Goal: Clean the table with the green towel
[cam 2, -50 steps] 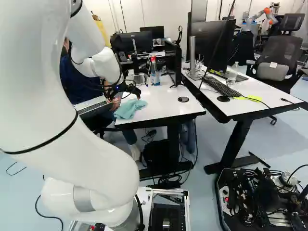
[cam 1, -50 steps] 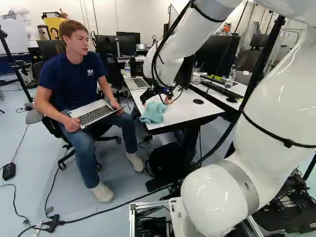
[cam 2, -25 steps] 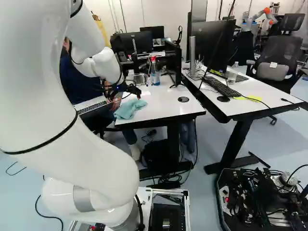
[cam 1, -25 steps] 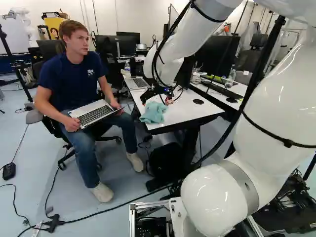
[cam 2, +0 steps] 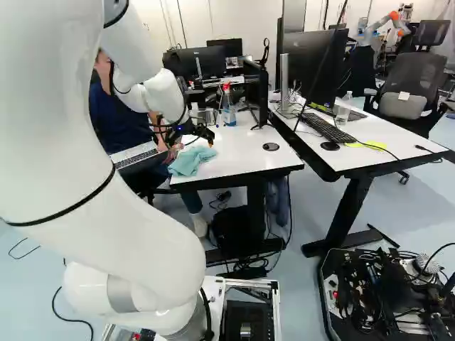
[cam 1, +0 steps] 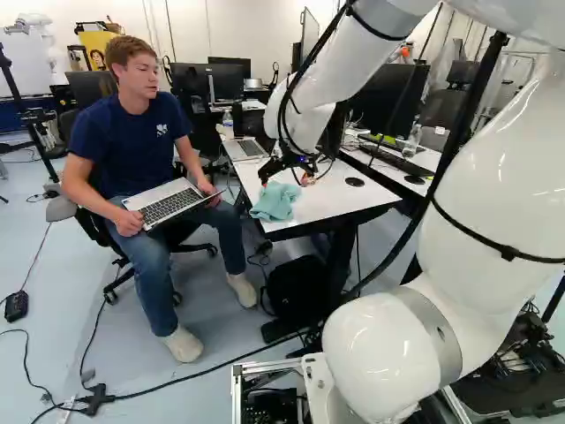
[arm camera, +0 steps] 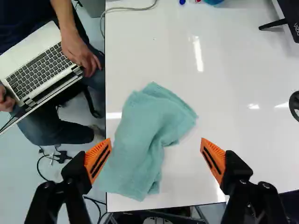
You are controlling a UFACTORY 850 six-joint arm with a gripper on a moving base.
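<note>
In the left base view my gripper [cam 1: 287, 175] hangs over the near end of the white table [cam 1: 331, 199]. The teal-green towel [cam 1: 275, 201] lies crumpled on that table's corner, below and on the near side of the gripper. Seen from the wrist, the gripper [arm camera: 156, 161] stands wide open, its orange pads far apart. The towel [arm camera: 147, 135] lies under and ahead of it, between the two fingers as seen from above, nearer one of them, and neither finger grips it. One towel edge reaches the table's side edge.
A person with a laptop [cam 1: 168, 205] sits close beside the table. Farther back on it stand a bottle [cam 2: 228, 106] and a monitor [cam 2: 256, 92]. A second table [cam 2: 377, 149] with a keyboard [cam 2: 328, 128] adjoins. Another robot [cam 2: 384, 25] stands far back.
My arm has shifted slightly, moving the gripper slightly to the right. The towel and base have stayed put.
</note>
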